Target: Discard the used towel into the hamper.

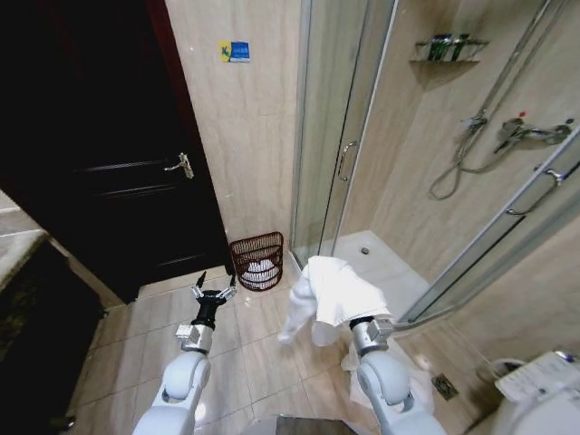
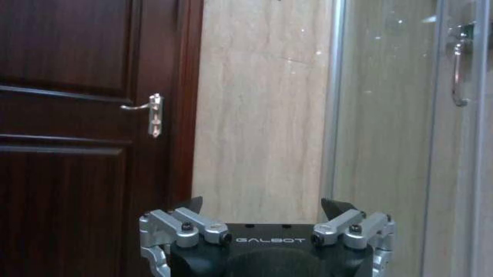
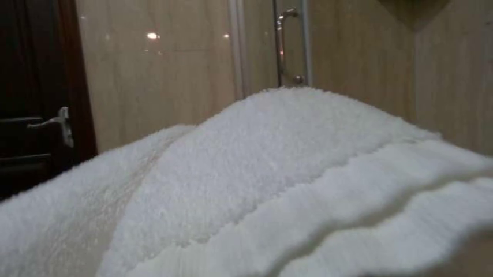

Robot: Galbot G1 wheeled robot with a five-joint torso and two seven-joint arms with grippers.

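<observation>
Stood on a tiled bathroom floor [image 1: 136,344] before a dark door [image 1: 100,136] at far left and a glass shower stall [image 1: 362,136] at far right. Held a white towel [image 1: 333,292] draped over the right gripper [image 1: 349,304], raised at right of centre; jaws nearly closed on the cloth. Carried the left gripper [image 1: 214,292] forward at left, jaws spread wide and empty, fingertips [image 2: 190,203] aimed at the beige wall [image 2: 262,104] between door and shower. Found the hamper [image 1: 256,261] on the floor against that far wall, just beyond the left gripper, something white already lying inside. Kept the towel apart from the hamper, nearer and to its right.
</observation>
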